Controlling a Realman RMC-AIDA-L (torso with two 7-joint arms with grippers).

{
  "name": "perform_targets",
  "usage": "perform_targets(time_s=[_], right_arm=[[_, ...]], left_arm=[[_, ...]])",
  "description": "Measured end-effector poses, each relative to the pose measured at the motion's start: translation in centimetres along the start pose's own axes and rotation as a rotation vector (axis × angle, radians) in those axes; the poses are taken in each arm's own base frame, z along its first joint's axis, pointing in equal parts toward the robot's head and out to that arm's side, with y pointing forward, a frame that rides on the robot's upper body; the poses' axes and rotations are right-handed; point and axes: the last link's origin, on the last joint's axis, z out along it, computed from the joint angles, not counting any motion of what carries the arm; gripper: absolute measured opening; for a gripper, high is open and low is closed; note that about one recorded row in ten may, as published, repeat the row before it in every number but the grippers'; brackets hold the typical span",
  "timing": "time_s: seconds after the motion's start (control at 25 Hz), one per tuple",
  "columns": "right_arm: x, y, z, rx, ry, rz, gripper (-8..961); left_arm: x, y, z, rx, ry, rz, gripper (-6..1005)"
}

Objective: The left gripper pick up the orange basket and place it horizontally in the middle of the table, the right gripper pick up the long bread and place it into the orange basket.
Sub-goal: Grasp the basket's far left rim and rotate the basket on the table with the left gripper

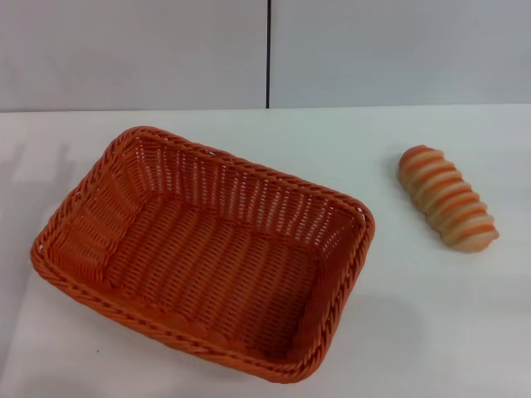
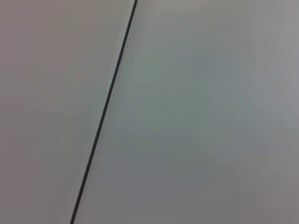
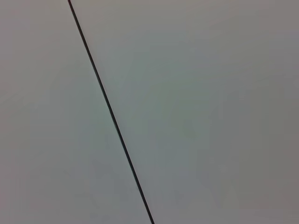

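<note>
While no fingers show, the orange basket (image 1: pixel 207 257) sits skewed — long bread (image 1: pixel 448 199) well apart.

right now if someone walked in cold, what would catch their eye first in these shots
The big orange basket dominates the head view, sitting empty and skewed on the left and middle of the white table. Next comes the long bread, a striped loaf lying alone on the table to the robot's right of the basket, well apart from it. Neither gripper shows anywhere, and both wrist views show only a pale wall crossed by a thin dark seam.

Orange woven basket (image 1: pixel 203 253) — bread (image 1: pixel 448 199) orange-cream striped — white table (image 1: pixel 431 315).
</note>
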Motion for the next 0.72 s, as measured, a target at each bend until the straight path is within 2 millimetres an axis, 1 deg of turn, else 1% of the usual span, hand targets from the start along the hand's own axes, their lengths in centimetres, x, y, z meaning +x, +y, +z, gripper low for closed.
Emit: perform_targets(time_s=[0.48,0.72], right_arm=[[-0.02,0.07,0.13,-0.003,-0.001,0.001,726],[-0.04,0.14,0.33,-0.005,-0.002,0.002,726]], left_arm=[[0.31,-0.2,-0.03,0.005,0.018,0.007,678],[0.22,0.08,0.21,0.005,0.022,0.024,676]])
